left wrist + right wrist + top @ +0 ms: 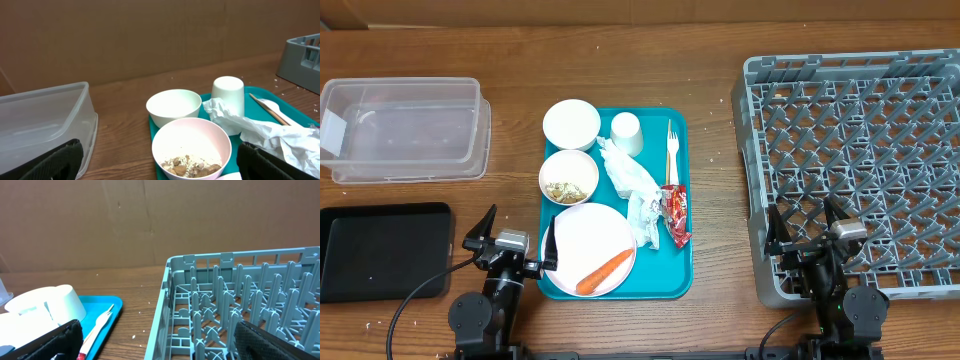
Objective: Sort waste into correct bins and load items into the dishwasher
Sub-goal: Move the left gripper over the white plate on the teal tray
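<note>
Scrap bowl (191, 147) ahead of left jaws (apart)

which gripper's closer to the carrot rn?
Left. The left gripper sits open just beside the plate holding the carrot, at the tray's near-left edge. The right gripper is at the dish rack's near-left corner, across the tray.

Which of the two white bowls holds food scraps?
The bowl next to the plate; the other bowl, at the tray's far corner, is empty.
</note>
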Controlling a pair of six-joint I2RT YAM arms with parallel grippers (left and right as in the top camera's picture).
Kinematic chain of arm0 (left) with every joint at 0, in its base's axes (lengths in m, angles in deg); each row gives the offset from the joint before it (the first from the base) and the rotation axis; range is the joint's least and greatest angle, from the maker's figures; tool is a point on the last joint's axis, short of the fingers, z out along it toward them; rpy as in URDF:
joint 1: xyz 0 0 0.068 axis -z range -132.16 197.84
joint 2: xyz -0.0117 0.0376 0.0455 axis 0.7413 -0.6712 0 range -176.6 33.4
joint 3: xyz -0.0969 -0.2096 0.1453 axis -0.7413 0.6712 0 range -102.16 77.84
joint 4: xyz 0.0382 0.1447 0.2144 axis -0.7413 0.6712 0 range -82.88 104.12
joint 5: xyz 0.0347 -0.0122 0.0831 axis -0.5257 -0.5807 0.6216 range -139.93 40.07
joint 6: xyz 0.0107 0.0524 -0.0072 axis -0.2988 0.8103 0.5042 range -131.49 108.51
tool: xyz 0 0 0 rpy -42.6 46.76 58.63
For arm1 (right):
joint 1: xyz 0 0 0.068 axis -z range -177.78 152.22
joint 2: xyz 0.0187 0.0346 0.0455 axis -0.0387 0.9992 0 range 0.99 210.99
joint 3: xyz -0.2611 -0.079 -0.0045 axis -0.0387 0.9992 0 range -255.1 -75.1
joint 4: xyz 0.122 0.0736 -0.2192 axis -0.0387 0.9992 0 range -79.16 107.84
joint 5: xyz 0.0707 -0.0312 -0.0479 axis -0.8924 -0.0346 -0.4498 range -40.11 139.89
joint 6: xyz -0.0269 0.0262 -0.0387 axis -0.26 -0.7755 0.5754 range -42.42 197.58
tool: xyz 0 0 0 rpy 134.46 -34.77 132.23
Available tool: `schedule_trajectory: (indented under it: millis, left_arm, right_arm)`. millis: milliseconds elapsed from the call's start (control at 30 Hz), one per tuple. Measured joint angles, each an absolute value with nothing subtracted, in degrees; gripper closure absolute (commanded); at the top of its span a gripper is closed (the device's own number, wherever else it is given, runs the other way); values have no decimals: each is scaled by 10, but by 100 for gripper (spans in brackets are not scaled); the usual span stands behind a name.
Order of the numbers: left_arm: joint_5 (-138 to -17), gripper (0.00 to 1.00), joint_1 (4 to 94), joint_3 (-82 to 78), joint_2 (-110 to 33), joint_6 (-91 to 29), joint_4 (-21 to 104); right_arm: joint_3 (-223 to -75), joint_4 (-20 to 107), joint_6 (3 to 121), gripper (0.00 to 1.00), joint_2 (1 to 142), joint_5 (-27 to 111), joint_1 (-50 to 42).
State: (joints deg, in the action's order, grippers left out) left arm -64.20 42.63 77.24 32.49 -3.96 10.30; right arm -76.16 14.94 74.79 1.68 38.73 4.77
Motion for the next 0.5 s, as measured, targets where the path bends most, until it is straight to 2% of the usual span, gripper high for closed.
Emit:
schedule_trajectory:
  millis: [500]
  left_arm:
    - [-638, 0, 426, 772, 325, -40, 103]
  right_arm:
    - [-762, 150, 748, 0, 17, 387, 48]
